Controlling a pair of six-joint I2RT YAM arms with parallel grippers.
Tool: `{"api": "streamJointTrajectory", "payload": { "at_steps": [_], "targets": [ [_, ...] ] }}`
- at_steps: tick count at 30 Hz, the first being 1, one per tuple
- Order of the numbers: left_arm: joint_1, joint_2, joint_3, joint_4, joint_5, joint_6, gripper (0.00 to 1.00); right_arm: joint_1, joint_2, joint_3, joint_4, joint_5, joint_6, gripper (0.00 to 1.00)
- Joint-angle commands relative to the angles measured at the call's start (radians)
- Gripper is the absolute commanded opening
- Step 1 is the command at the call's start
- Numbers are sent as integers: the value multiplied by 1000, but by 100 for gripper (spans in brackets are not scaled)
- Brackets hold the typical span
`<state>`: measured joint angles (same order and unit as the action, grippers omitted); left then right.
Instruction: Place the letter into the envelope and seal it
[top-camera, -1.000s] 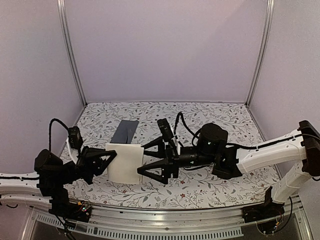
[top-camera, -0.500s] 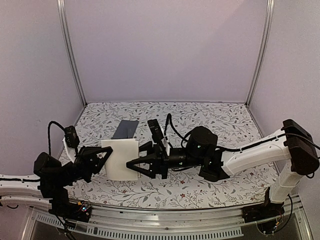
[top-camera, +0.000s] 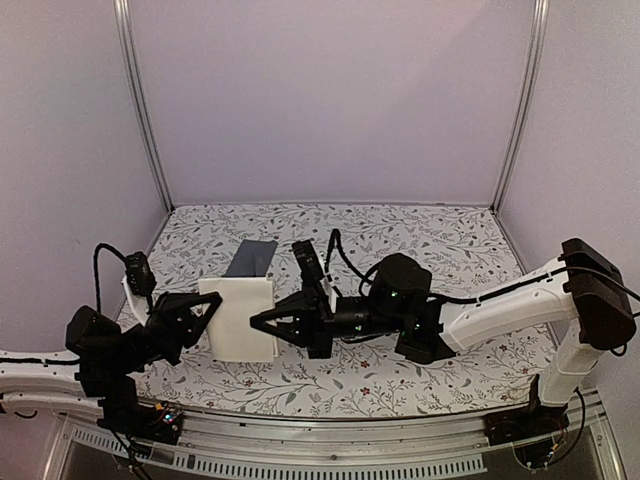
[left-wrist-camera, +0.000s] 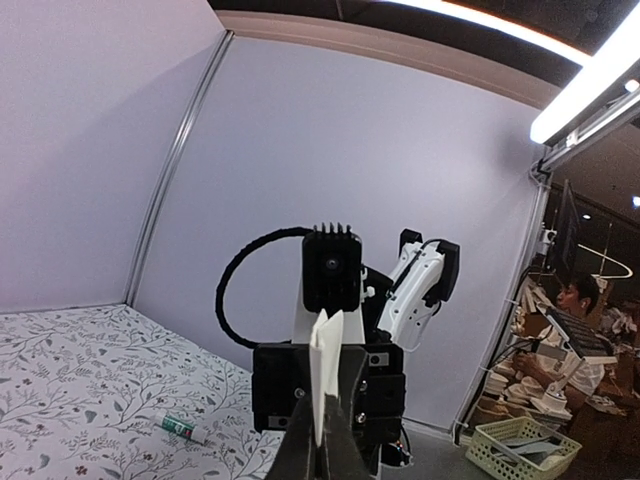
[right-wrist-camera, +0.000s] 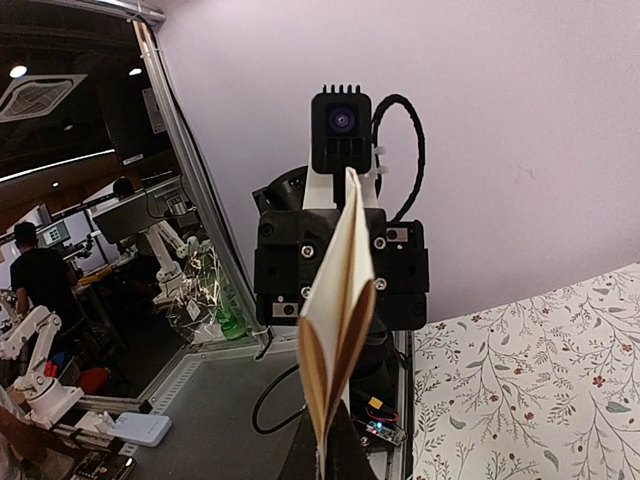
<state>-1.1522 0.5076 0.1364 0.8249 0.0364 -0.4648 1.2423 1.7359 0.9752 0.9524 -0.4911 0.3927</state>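
The letter is folded over and hangs in the air above the table, white outside and tan inside. My left gripper is shut on its left edge, and my right gripper is shut on its right edge. In the left wrist view the letter stands edge-on, pinched between the closed left gripper. The right wrist view shows the folded letter rising from the closed right gripper. The dark grey envelope lies flat on the cloth just behind the letter.
A floral tablecloth covers the table inside lilac walls with metal corner posts. A small teal-white tube lies on the cloth. The two arms face each other at mid-table, with the right forearm stretching across the right side.
My right gripper has shut onto the letter's right edge, having stood wide open a second ago. Both arms and the letter have shifted slightly left.
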Motion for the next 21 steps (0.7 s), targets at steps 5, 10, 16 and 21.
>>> {"api": "streamJointTrajectory", "payload": {
  "at_steps": [5, 10, 16, 21],
  "targets": [
    [-11, -48, 29, -116, -100, 27, 45, 5, -41, -24, -80, 181, -6, 0],
    [-9, -47, 120, -422, -469, -47, 81, 5, -167, -94, -255, 461, -32, 0],
    [6, 45, 207, -641, -727, -81, 82, -3, -284, -170, -417, 720, -31, 0],
    [112, 240, 329, -853, -705, -130, 80, -25, -403, -285, -424, 794, 3, 0]
  ]
}}
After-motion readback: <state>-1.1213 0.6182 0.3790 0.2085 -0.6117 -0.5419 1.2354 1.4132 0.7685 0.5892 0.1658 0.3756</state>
